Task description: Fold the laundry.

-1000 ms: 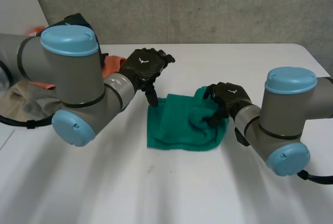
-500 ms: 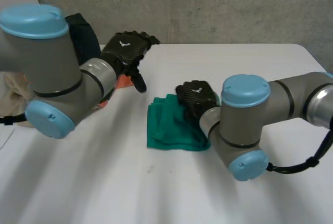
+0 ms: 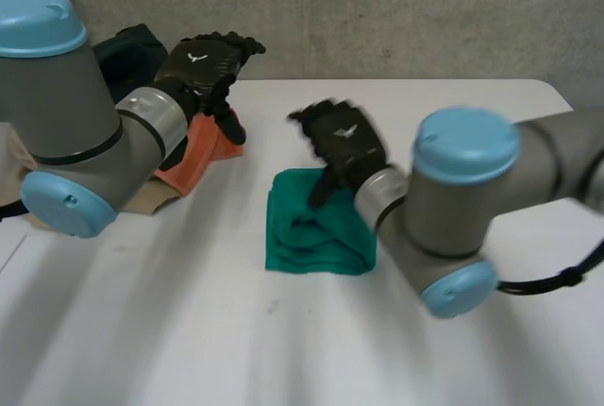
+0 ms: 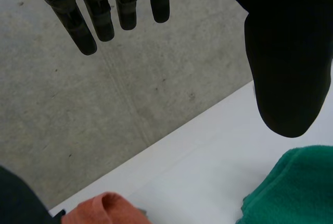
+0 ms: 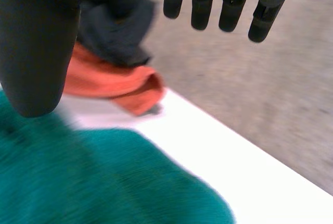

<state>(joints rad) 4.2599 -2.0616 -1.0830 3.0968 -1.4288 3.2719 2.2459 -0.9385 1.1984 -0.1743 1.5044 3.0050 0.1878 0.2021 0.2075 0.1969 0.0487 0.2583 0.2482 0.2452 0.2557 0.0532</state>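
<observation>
Green towel (image 3: pixel 316 231) lies folded into a thick, compact bundle near the middle of the white table (image 3: pixel 283 349), its rolled fold running along the side nearest you. Your right hand (image 3: pixel 342 146) hangs over the towel's far edge with its fingers straight and its thumb spread wide, gripping nothing. The right wrist view has the towel under the palm and the fingertips reaching past it. That reads as a hand let go of an unfinished fold, though you cannot tell whether the palm brushes the cloth. Your left hand (image 3: pixel 208 66) is well apart from the towel, off toward the left arm's side, above the orange cloth (image 3: pixel 193 151). Its fingers are straight and hold nothing, so it looks merely held clear for now. Beyond the orange cloth from the towel sits a dark garment (image 3: pixel 127 52), and a beige cloth (image 3: pixel 151 200) lies half under the left arm. The unfolded pile is kept to one side, probably so the towel's spot stays free for working.
</observation>
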